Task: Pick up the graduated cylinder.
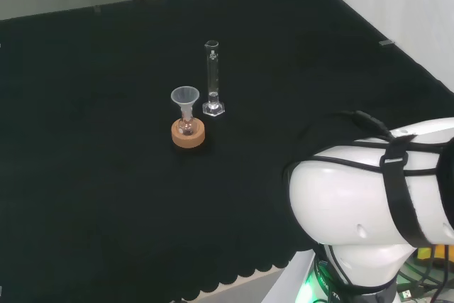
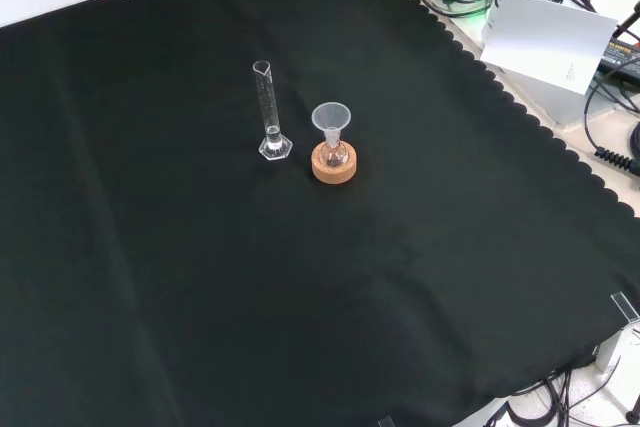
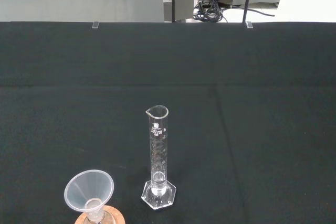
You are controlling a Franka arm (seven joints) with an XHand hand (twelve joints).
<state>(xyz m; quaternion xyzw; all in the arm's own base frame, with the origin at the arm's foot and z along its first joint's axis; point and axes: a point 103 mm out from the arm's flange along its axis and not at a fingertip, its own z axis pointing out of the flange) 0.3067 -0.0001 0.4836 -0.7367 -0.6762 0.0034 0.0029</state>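
**A:** Start with the head view. What do you have?

**B:** You have the tall clear glass graduated cylinder point(image 1: 212, 76) standing upright on its hexagonal foot near the middle of the black cloth-covered surface point(image 1: 85, 175). Just to its left is the clear plastic funnel point(image 1: 185, 99), set in a small flask on a round cork ring stand point(image 1: 188, 133). They look near but apart. The big white arm link point(image 1: 369, 211) sits at the lower right.

**A:** And the front view?

**B:** There the cylinder point(image 2: 268, 112) stands left of the funnel point(image 2: 331, 122) and cork ring point(image 2: 334, 164), well inside the cloth.

**A:** The wrist view?

**B:** You look straight at the cylinder point(image 3: 158, 156), spout at the rim, with the funnel point(image 3: 89, 190) beside it. How the fingers are set you cannot tell.

**A:** How would it handle?

**B:** Likely light, stiff, smooth and breakable, and top-heavy on that narrow foot. You should probably close around the mid tube, on the side away from the funnel.
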